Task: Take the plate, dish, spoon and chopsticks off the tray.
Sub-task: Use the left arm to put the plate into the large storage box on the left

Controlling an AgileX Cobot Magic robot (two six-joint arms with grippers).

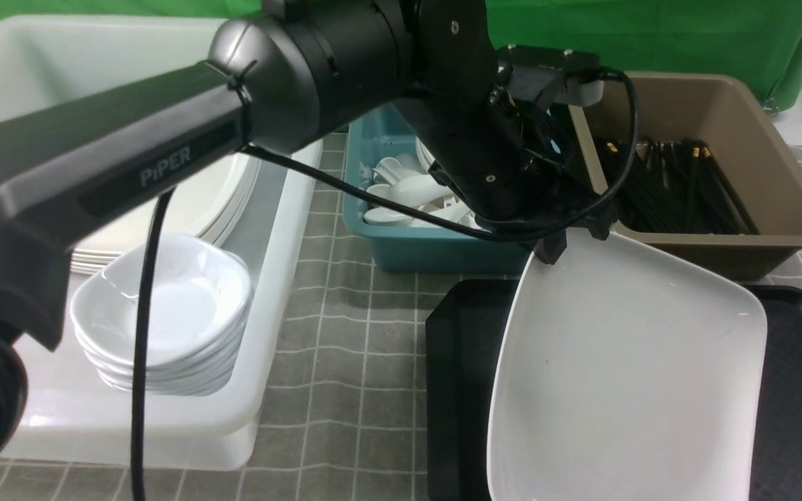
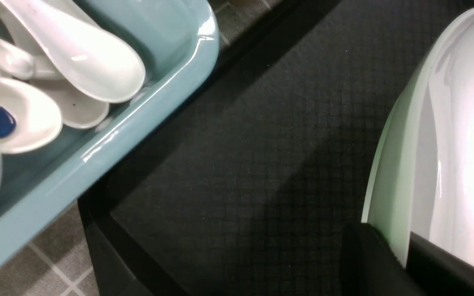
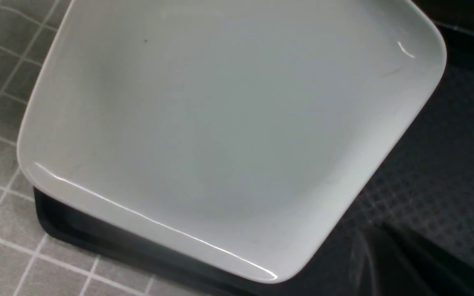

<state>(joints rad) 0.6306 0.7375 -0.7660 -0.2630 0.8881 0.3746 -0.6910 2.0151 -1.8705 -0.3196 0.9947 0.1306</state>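
Left gripper [image 1: 575,239] is closed down narrow, pinching the rim of the large glossy white square ceramic-looking plate [image 1: 627,369] at its far corner. Right gripper [image 3: 379,234] has its fingers together, nothing visible between them, plate just beside. Plate looks rigid, probably fairly heavy for its thin rim, slick glaze, will chip or crack if knocked. Corner grip is off-centre, so expect it to swing or twist in the fingers; I'd want a deep bite on the upturned rim and slow moves, maybe the right fingers steadying the opposite edge. Looks: rounded corners, shallow lip, bright highlights along the rim, one tiny dark speck on the face. It's tilted, face toward the front camera, over the black rectangular textured plastic tray [image 1: 467,390], hiding much of it. Can't tell if any part still touches down. Past the tray: teal plastic tub [image 1: 443,256] with white spoons, brown plastic tub [image 1: 728,243] with black chopsticks. White plastic tub [image 1: 272,313] on the left holds stacked plates and bowls; likely where this one goes.
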